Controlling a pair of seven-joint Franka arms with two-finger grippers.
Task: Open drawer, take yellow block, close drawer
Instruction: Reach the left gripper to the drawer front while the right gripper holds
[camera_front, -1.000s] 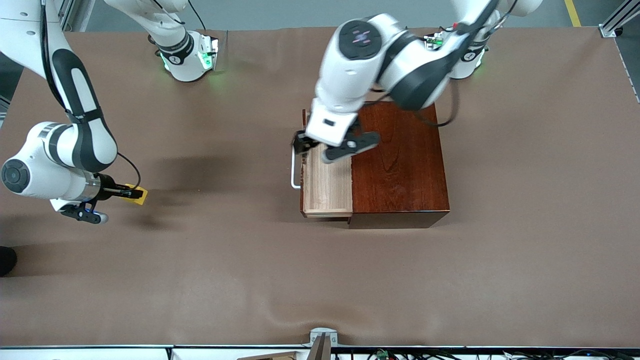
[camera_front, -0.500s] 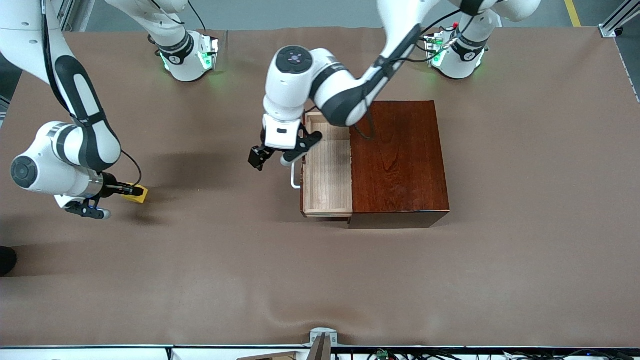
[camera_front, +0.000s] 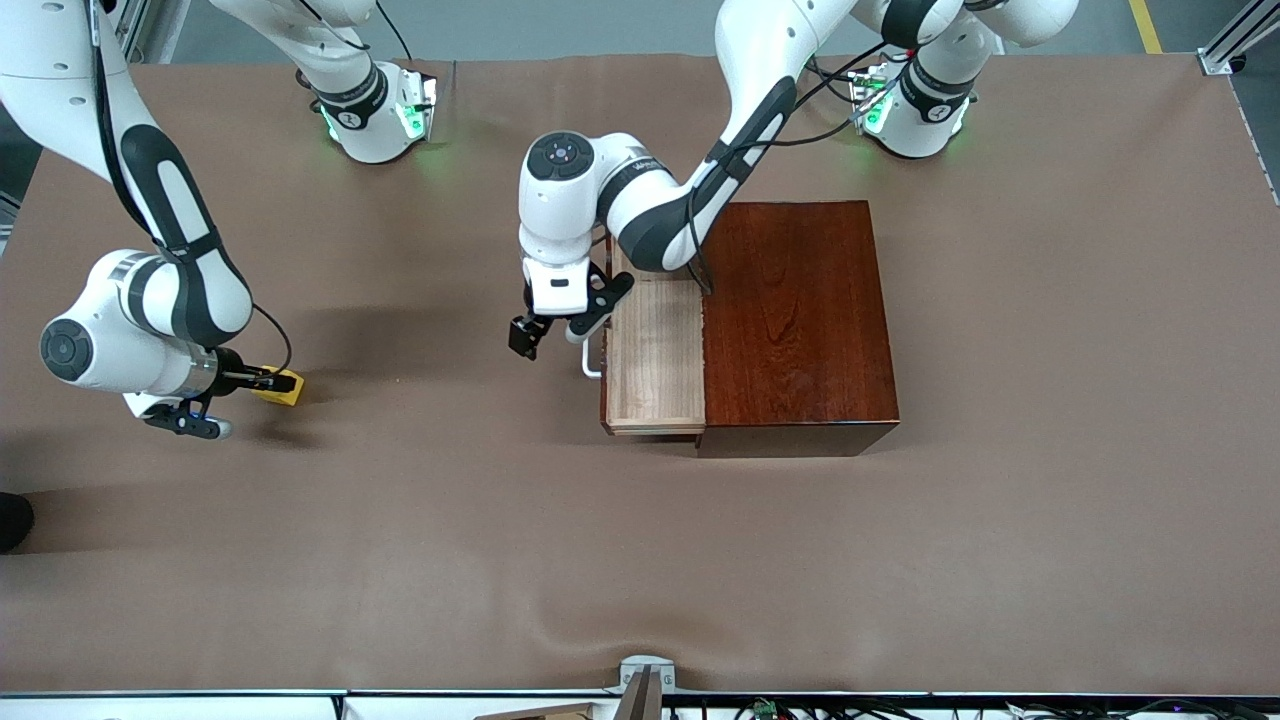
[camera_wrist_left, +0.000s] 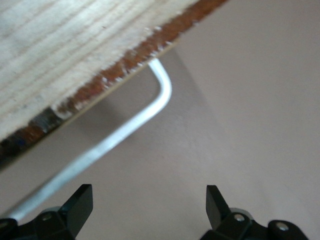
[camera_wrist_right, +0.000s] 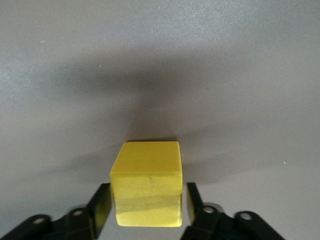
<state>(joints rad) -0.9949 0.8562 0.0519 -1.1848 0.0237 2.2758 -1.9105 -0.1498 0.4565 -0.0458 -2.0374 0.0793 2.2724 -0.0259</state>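
The drawer stands pulled out of the dark reddish-brown box, and its pale tray shows nothing inside. Its white handle faces the right arm's end of the table. My left gripper is open and empty, well above the table just in front of the handle. In the left wrist view the handle and the drawer front lie just ahead of the left gripper. My right gripper is opening around the yellow block, right at the table surface near the right arm's end. In the right wrist view the block sits between the right gripper's fingers.
The brown table cover stretches wide between the block and the drawer and toward the front camera. The two arm bases stand along the table edge farthest from that camera.
My left gripper has come off the drawer tray and moved down in front of the handle. My right gripper has shifted a little toward the drawer and lower, with the block in it.
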